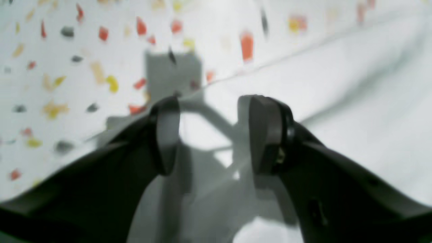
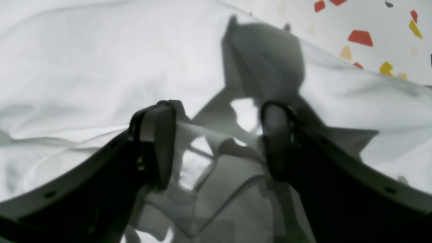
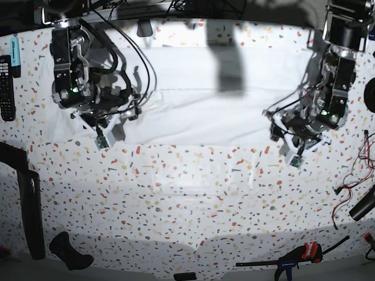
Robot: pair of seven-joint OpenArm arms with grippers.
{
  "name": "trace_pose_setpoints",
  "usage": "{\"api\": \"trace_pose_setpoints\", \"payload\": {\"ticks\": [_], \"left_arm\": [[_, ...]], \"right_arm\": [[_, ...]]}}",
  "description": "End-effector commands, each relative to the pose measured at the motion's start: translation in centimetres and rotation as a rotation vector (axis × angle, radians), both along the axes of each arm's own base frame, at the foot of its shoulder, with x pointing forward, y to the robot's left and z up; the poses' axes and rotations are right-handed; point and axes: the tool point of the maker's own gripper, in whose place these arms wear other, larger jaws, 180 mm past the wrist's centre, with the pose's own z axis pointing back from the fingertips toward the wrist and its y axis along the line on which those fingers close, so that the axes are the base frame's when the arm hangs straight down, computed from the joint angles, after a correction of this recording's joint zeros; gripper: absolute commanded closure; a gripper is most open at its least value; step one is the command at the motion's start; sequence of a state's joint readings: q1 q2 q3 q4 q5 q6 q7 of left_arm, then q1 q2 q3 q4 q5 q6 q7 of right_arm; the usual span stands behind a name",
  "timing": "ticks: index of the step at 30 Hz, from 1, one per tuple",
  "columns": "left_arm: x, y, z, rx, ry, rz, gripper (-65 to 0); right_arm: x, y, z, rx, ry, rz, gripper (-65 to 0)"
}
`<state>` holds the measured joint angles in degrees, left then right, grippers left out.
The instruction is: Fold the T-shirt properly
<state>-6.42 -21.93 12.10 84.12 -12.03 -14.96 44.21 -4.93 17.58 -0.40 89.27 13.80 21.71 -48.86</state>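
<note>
One T-shirt (image 3: 199,93) — white, wrinkled — lies spread on the speckled surface (image 3: 187,193), along its far half. Two claws hang over it: the left claw (image 1: 209,135) at the shirt's edge, jaws apart, gripping nothing; the right claw (image 2: 216,141) above rumpled cloth, jaws wide, likewise empty.

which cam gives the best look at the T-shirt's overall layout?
Base view: it shows the T-shirt spread across the far half of the table, both side edges in frame. The right wrist view shows only wrinkled fabric close up under the open end effector. The left wrist view catches one blurred edge against the speckled table.
</note>
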Motion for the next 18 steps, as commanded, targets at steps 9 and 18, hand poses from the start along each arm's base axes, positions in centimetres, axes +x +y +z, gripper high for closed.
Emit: {"api": "trace_pose_setpoints", "payload": {"ticks": [9,18], "left_arm": [[0.1,2.9,7.3,0.122,-0.152,-0.006,-32.0],[-8.5,-0.7,-0.1,0.018,0.009,-0.046,-32.0]], "right_arm": [[-1.4,-0.4,-1.1,-0.022,0.077,-0.006,-39.6],[-1.4,-0.4,-1.1,-0.022,0.076,-0.005,-39.6]]}}
